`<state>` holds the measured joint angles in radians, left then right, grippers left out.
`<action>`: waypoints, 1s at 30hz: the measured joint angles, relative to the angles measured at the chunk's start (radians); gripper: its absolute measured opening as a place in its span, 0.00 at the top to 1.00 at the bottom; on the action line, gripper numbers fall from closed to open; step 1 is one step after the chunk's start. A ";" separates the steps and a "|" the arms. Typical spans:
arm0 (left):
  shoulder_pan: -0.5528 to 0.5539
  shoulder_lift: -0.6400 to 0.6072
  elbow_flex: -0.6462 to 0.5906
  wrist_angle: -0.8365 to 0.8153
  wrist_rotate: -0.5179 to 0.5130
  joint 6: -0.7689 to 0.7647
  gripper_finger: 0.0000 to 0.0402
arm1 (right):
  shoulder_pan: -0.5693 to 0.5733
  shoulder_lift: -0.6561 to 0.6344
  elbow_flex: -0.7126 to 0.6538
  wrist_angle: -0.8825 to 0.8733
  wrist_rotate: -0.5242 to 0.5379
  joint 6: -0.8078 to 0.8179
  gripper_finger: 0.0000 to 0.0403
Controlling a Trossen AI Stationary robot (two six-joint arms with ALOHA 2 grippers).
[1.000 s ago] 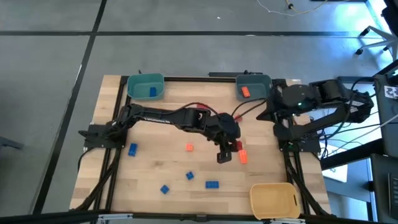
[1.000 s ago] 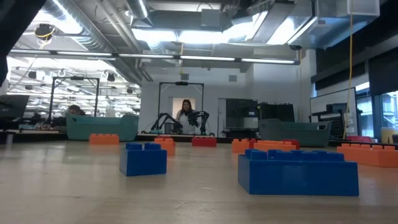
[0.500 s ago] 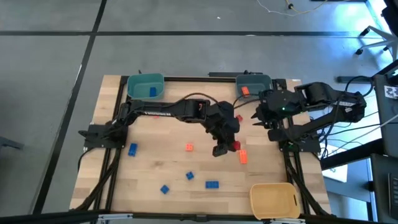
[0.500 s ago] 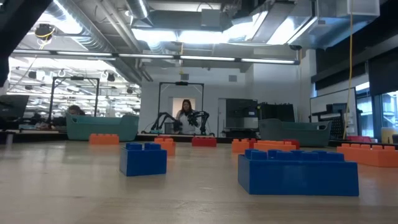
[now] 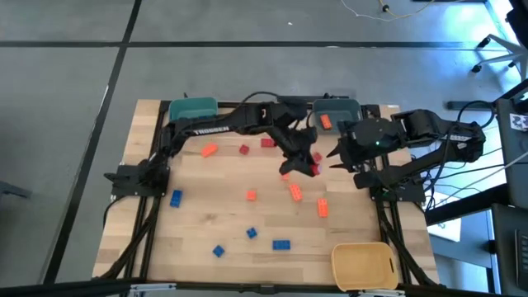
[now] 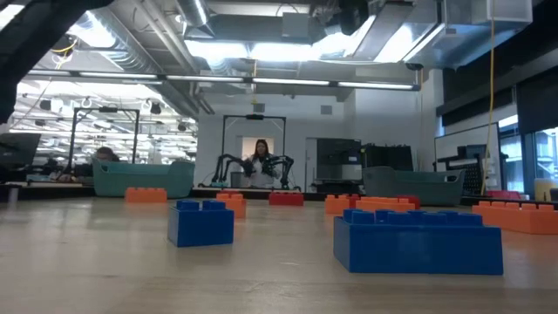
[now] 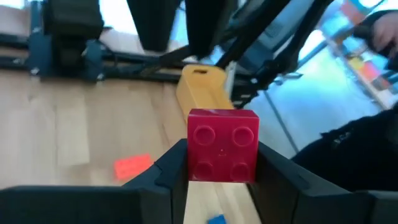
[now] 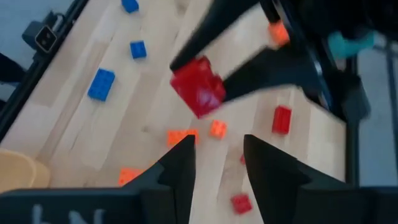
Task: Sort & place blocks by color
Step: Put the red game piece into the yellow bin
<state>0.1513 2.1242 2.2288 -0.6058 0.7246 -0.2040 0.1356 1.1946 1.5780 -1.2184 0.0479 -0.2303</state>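
Blue blocks (image 5: pixel 281 244) lie nearest on the wooden surface (image 5: pixel 198 231), orange blocks (image 5: pixel 294 192) scattered beyond them. Above mid-surface, the left gripper (image 7: pixel 221 163) holds a red block (image 7: pixel 222 145) between its fingers, lifted clear. Just beside it, the right gripper (image 8: pixel 213 152) hovers, fingers parted and empty. A grey-blue bin (image 5: pixel 346 106) stands at the far edge.

A robotics lab in a large open industrial hall. Exposed ceiling ducts (image 6: pixel 131 52) and long strip lights (image 6: pixel 288 83) run overhead. A light wooden table (image 5: pixel 206 223) stands on a grey concrete floor (image 5: pixel 247 66), with cables (image 5: pixel 474 169) trailing beside it. Far back, a person (image 6: pixel 260 157) sits among another pair of robot arms (image 6: pixel 222 167), near rows of workbenches (image 6: pixel 52 179).
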 joint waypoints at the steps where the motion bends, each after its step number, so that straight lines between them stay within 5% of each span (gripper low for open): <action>1: 0.006 0.000 0.000 0.013 0.007 0.000 0.67 | 0.000 0.000 0.000 0.015 0.000 -0.010 0.66; 30: 0.024 0.003 -0.002 0.000 0.011 0.061 0.67 | -0.001 0.083 0.002 0.068 -0.034 -0.024 0.66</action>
<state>0.1749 2.1273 2.2265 -0.6062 0.7354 -0.1429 0.1345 1.2774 1.5795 -1.1501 0.0141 -0.2538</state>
